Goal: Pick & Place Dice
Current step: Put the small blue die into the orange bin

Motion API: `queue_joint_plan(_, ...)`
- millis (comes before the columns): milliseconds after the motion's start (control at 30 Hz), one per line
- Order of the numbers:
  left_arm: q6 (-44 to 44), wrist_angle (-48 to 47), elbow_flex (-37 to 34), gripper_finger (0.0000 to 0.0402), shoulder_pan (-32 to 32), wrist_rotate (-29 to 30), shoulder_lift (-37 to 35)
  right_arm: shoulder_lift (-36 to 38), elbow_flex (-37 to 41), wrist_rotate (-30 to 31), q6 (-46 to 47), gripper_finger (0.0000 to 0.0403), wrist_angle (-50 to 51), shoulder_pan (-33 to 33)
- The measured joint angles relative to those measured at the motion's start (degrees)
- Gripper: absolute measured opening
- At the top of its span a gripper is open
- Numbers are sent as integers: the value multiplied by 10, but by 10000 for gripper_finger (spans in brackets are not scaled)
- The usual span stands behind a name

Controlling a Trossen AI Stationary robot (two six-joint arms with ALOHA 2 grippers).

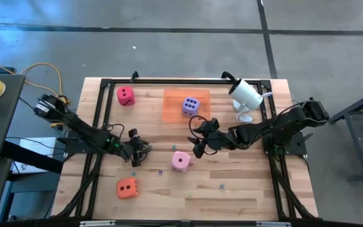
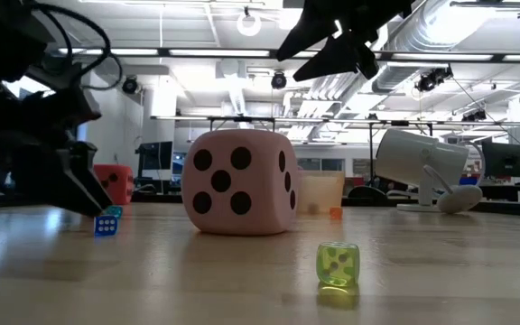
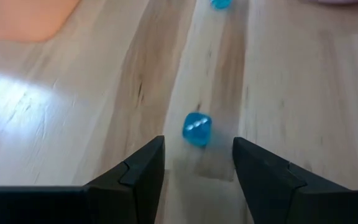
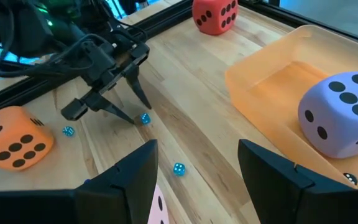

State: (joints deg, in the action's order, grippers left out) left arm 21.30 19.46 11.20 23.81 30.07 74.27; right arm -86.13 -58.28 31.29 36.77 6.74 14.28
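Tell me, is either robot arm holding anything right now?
No, neither holds anything. The left gripper stands open over a small blue die on the table; the right gripper hangs open near the pink die.

Four soft dice with dark pips, scattered on the worktop (image 1: 232,195).
The red die (image 1: 126,96) is seen upper left, the purple die (image 1: 190,106) upper centre inside the orange tray (image 1: 172,107), the pink die (image 1: 181,161) at centre, the orange die (image 1: 127,188) lower left; all are resting flat.
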Motion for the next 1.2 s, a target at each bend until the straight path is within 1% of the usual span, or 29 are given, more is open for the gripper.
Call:
queue_joint_plan(233,-1,41,2,182,-29,-11,43,0,0,-2,0,210,0,0)
queue_joint_plan(400,-1,38,2,182,-39,-44,59,0,0,-2,-1,210,5,0)
queue_joint_plan(567,-1,33,1,175,-39,-50,64,-7,0,-2,1,210,10,0)
queue_joint_plan(667,-2,23,1,153,-38,-55,64,-16,0,-3,4,210,14,0)
queue_joint_plan(833,25,3,1,98,-29,-57,65,-36,0,-5,4,210,14,0)
queue_joint_plan(967,25,-5,1,61,-17,-56,65,-43,0,-8,4,210,14,0)
queue_joint_plan(1067,25,-5,1,48,-14,-54,65,-43,0,-17,5,210,13,0)
queue_joint_plan(1200,17,-4,1,49,-14,-51,65,-43,0,-16,5,210,10,5)
